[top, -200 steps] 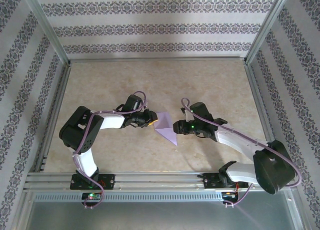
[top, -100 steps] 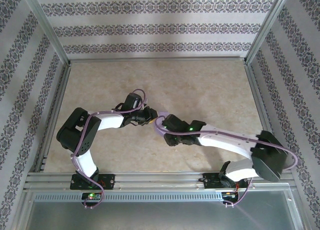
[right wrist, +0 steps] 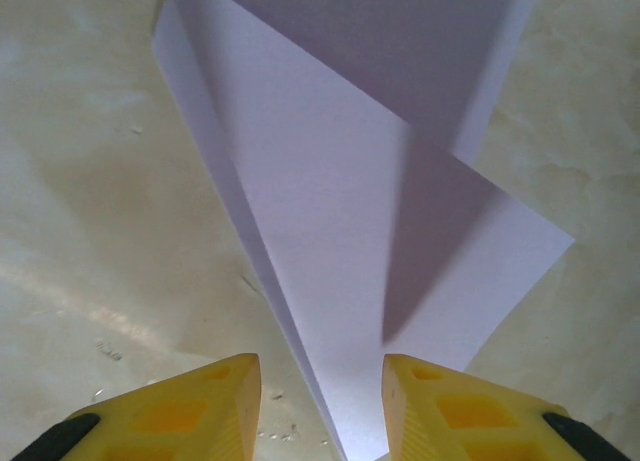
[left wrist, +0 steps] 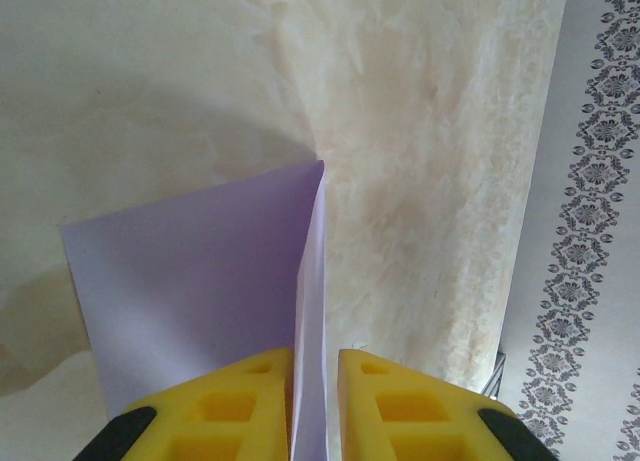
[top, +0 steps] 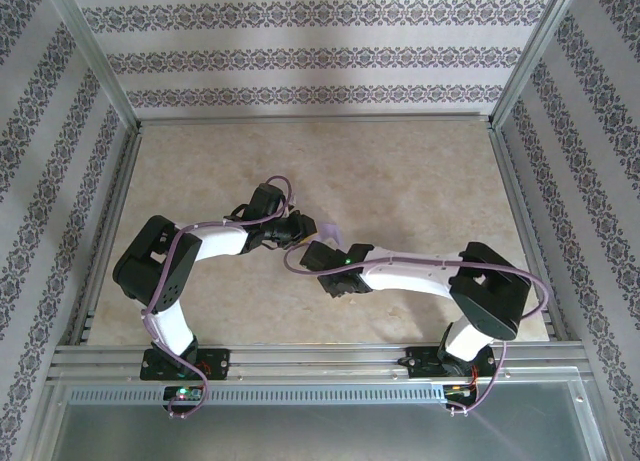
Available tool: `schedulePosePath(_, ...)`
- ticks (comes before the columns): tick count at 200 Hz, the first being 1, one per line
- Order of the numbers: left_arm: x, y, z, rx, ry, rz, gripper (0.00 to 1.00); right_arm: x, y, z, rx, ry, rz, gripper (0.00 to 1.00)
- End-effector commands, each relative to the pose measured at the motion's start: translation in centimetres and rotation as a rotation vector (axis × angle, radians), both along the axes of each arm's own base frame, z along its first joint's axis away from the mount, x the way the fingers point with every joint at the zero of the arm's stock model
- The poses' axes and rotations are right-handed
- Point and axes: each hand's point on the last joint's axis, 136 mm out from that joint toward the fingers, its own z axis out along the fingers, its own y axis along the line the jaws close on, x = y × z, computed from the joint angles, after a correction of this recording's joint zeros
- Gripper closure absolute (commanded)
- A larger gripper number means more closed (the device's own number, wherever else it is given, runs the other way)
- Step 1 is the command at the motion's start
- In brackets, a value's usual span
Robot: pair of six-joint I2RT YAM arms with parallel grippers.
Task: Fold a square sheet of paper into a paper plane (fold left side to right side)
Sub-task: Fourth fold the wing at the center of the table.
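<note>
fingers [left wrist: 250, 406] of the left gripper [left wrist: 314, 366] were slightly open around one flap of the folded lavender paper [left wrist: 190, 281] near the table [top: 420, 171] centre, while those of the right gripper [right wrist: 320, 371] stood apart astride its pointed end, its long axis running straight ahead.

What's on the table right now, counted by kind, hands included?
purple paper, folded: 1
hands with yellow fingers: 2, the left hand and the right hand
Total: 3
</note>
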Motion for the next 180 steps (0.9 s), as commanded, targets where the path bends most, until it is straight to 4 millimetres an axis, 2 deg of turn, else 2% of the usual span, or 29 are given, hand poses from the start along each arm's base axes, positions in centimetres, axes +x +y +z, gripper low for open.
schedulePosePath(1,0.4,-0.5,1.6,-0.015,-0.026,-0.003,0.81,0.4,-0.3,0.0,-0.05,-0.029,-0.011,0.63)
schedulePosePath(107,0.4,-0.4,1.6,-0.01,-0.027,0.0,0.81,0.4,-0.6,-1.1,-0.095,-0.032,-0.01,0.68)
schedulePosePath(180,0.3,-0.1,1.6,0.005,-0.028,0.002,0.8,0.3,-0.6,-1.5,-0.11,-0.03,-0.006,0.81)
